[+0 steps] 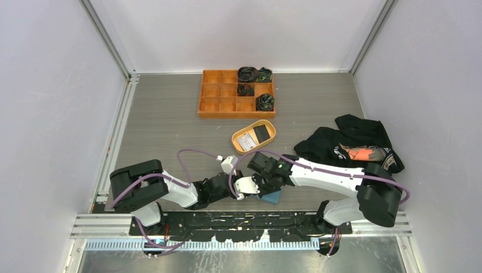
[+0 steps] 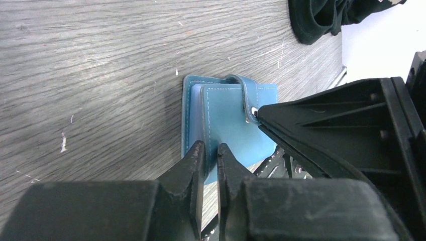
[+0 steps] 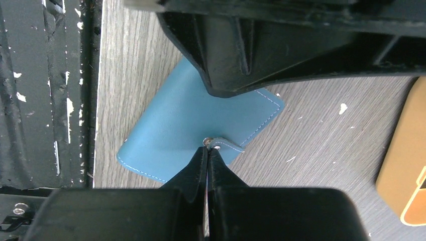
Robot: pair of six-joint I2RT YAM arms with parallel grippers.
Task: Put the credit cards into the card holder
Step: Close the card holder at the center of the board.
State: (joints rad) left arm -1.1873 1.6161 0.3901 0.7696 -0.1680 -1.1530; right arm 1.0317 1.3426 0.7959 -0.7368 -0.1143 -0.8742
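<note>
The blue card holder [image 1: 273,198] lies closed on the table near the front edge, between both grippers. My left gripper [image 2: 210,150] is shut on the edge of the card holder [image 2: 226,118], with the cover pinched between its fingers. My right gripper [image 3: 207,149] is shut on the snap tab [image 3: 226,145] of the card holder [image 3: 181,125], and the tab looks lifted off its snap. Credit cards lie in the oval tan dish [image 1: 241,133]: a black card [image 1: 261,132] and a white card [image 1: 246,142]. In the top view, the left gripper [image 1: 245,189] and right gripper [image 1: 262,183] nearly touch.
An orange compartment tray [image 1: 211,94] with dark bundles stands at the back. Black clothing [image 1: 352,145] lies at the right, and it also shows in the left wrist view [image 2: 326,15]. The tan dish's edge [image 3: 404,165] shows in the right wrist view. The black base rail [image 3: 45,90] runs beside the holder.
</note>
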